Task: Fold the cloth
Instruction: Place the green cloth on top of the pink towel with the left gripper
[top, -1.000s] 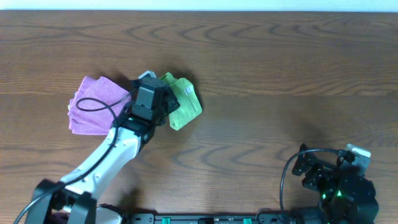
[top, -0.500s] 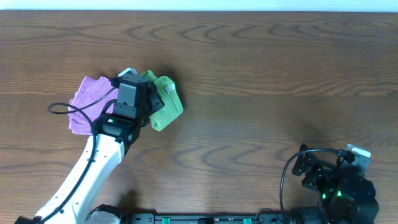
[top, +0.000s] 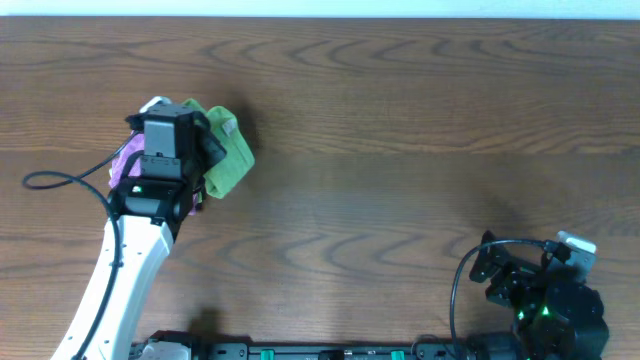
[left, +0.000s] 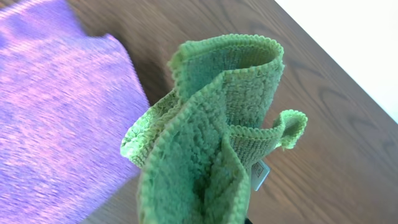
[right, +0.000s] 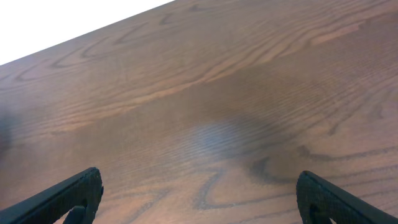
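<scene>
The lime-green cloth is bunched and folded over on itself, and my left gripper is shut on it at the table's left side. Seen from the left wrist, the cloth fills the middle of the view and hides the fingers; a small white tag hangs at its right edge. It looks raised off the table, just right of the purple cloth. My right gripper stands open over bare wood near the front right corner, holding nothing.
A purple-pink cloth lies flat to the left of the green one; from overhead it is mostly hidden under my left arm. The brown wooden table runs back to a white far edge.
My left arm has carried the green cloth to the left and a little toward the back, over the purple cloth's edge. The right arm has stayed still.
</scene>
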